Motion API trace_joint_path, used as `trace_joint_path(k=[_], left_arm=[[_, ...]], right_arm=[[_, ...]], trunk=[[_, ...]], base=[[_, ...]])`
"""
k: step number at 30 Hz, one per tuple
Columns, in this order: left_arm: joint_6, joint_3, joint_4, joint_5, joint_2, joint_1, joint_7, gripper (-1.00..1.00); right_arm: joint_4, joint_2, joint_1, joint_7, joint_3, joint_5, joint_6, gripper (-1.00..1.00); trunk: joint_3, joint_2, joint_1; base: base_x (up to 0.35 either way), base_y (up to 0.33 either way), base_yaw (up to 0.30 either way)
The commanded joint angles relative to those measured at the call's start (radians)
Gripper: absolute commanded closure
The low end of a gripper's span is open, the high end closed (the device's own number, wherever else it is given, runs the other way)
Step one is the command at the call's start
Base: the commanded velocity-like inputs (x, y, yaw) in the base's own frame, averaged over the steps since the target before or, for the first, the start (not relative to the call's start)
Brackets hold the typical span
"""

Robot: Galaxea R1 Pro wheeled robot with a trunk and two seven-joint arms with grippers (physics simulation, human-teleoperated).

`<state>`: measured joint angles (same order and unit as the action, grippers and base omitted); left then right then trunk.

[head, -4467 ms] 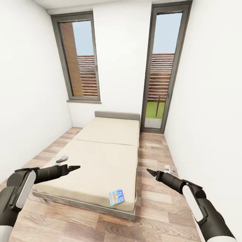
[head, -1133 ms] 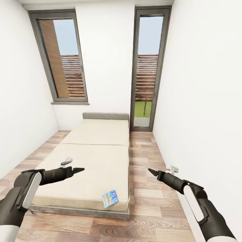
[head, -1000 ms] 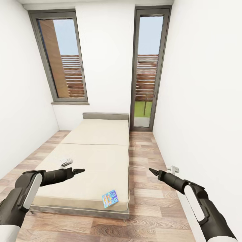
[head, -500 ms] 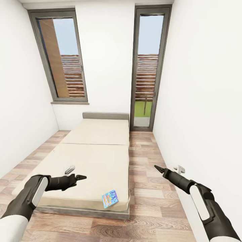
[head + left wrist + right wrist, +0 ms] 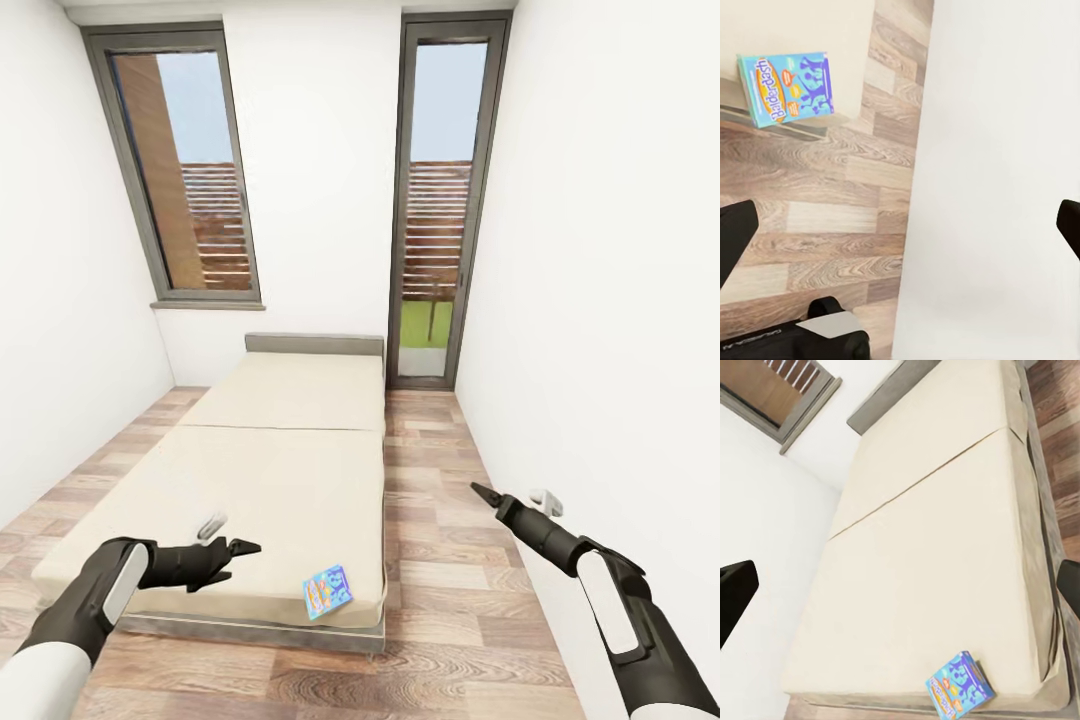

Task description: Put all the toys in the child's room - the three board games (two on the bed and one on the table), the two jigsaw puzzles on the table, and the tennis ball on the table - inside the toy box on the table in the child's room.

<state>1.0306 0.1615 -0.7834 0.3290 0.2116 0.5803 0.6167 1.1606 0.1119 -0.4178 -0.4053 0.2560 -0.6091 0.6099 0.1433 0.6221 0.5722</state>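
Lying on bed (image 5: 270,470): board game (image 5: 328,591)

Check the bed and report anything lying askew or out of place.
One thing stands out: the light-blue board game lies at the near right corner of the bed, turned crooked to the mattress edges and close to the edge; in the left wrist view it seems to overhang slightly. The rest of the visible mattress looks smooth and bare.
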Motion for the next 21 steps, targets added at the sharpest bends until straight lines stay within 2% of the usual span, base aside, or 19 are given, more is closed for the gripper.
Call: trace_joint_path(k=[1,17,21], left_arm=[[0.004,0.002,0.003,-0.005,-0.001,0.001,0.007,-1.00],[0.014,0.001,0.018,0.009,-0.001,0.007,0.012,-1.00],[0.015,0.001,0.019,0.009,-0.002,0.021,0.012,-1.00]], right_arm=[[0.000,-0.001,-0.001,-0.002,0.002,-0.004,0.007,-1.00],[-0.010,-0.018,-0.001,-0.005,-0.003,-0.010,0.008,-1.00],[-0.010,-0.019,-0.001,-0.007,-0.002,-0.031,0.012,-1.00]], trunk=[[0.005,0.009,0.004],[0.055,0.121,0.066],[0.068,0.149,0.081]], base=[[0.000,0.000,0.000],[0.000,0.000,0.000],[0.000,0.000,0.000]])
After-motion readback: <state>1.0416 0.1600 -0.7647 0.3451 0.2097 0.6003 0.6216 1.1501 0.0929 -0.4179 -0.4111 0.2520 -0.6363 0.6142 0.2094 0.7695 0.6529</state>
